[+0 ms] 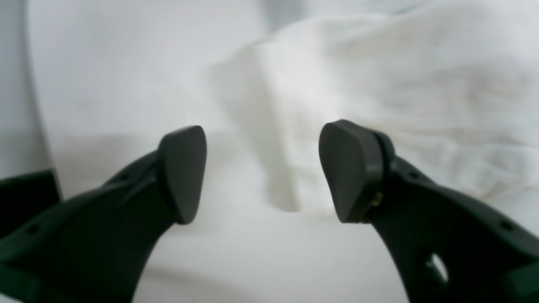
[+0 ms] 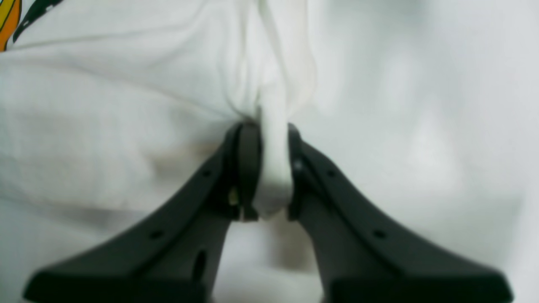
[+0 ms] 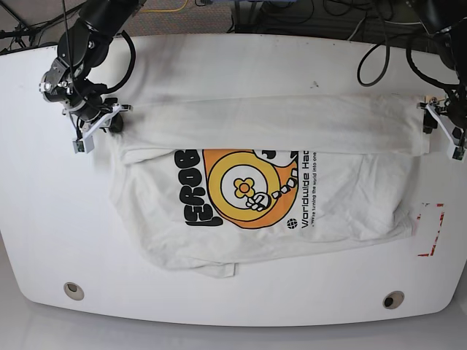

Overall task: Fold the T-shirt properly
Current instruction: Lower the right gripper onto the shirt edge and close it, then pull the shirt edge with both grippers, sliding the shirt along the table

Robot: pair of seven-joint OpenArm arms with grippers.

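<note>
The off-white T-shirt lies spread across the white table, its orange and black print facing up. Its upper part is folded down into a long band. At the band's left end in the base view, my right gripper is shut on a bunched ridge of the cloth, pinched between its pads. A corner of the print shows at the top left of the right wrist view. My left gripper stands open with nothing between its fingers, just off the band's right end. The shirt's edge lies beyond its right pad.
Red corner marks sit on the table right of the shirt. Two round holes lie near the table's front edge. Black cables run along the back right.
</note>
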